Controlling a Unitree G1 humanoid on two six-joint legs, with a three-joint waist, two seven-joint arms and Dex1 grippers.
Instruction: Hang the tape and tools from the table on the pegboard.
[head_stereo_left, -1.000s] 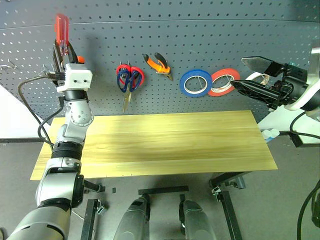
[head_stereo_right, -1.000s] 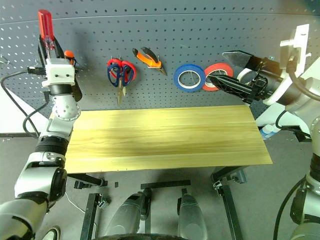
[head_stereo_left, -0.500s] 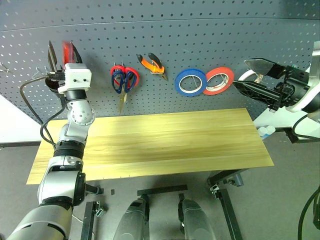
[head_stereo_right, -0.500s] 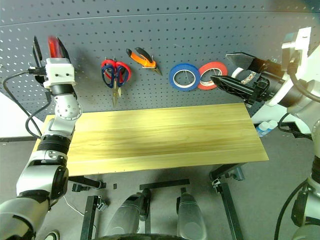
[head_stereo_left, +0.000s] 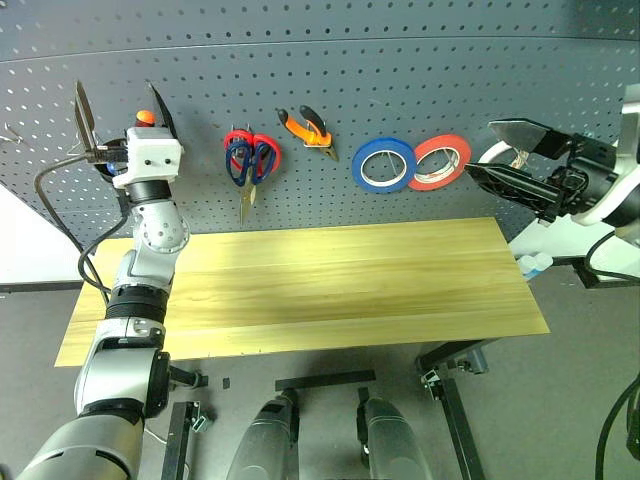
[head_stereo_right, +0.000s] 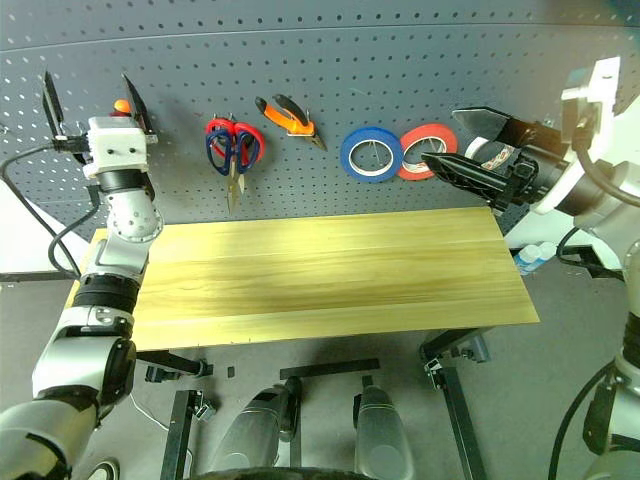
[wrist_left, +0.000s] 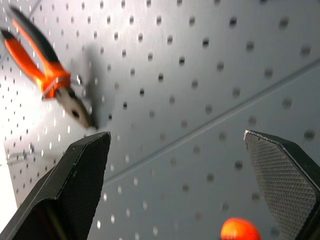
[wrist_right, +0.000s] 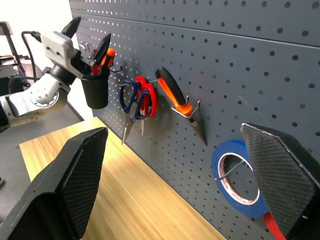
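The left pincer (head_stereo_left: 120, 105) is standing wide apart around the black cup (wrist_right: 95, 90) on the pegboard (head_stereo_left: 400, 80); withdrawing carelessly risks snagging the cup and screwdrivers. The right pincer (head_stereo_left: 500, 150) is gaping empty beside the whitish tape (head_stereo_left: 497, 153); the tabletop (head_stereo_left: 330, 290) lies below.

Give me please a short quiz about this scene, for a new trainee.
1. True or false: the left end effector is open.
2. Which hangs nearest the pliers on their right? A a red roll, B the blue tape roll, C a green roll.
3. Fill in: the black cup on the pegboard holds ____.
Key: 1 true; 2 B; 3 screwdrivers.
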